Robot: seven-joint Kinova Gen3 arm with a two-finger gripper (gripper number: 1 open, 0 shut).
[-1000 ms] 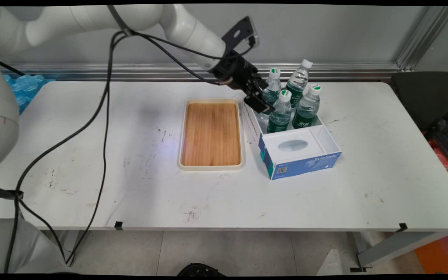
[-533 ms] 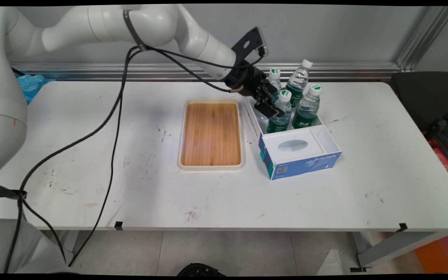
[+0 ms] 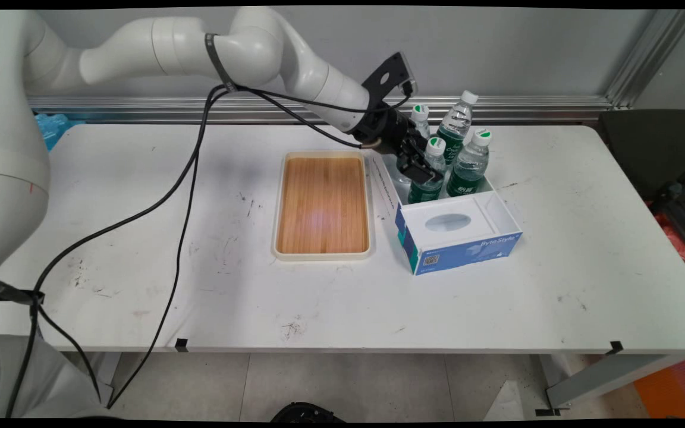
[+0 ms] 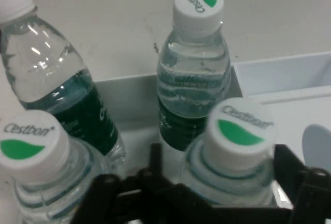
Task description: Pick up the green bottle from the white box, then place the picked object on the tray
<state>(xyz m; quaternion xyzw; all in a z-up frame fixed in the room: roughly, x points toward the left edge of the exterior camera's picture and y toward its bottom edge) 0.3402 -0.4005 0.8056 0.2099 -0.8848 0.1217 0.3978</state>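
Note:
Several clear water bottles with green labels and white caps stand in the back part of a white-and-blue box (image 3: pixel 504 209). My gripper (image 3: pixel 424 168) reaches in from the upper left and is open. Its fingers (image 4: pixel 287 163) straddle the neck of the front-left bottle (image 3: pixel 431 178), which the hand view shows as a capped bottle (image 4: pixel 238 133) between them. A narrow gap shows on each side of it. The front-right bottle (image 3: pixel 470 169) stands just beyond it (image 4: pixel 194 79). The back-left bottle is partly hidden by the hand.
A cream tray with a wooden floor (image 3: pixel 323 205) lies left of the box, close to its side. The box's front part has a white top with an oval opening (image 3: pixel 448 222). Black cables (image 3: pixel 182 196) hang from the arm over the table's left half.
The gripper has moved right and down, from beside the box's left rim to around the front-left bottle's neck. The bottles have not moved.

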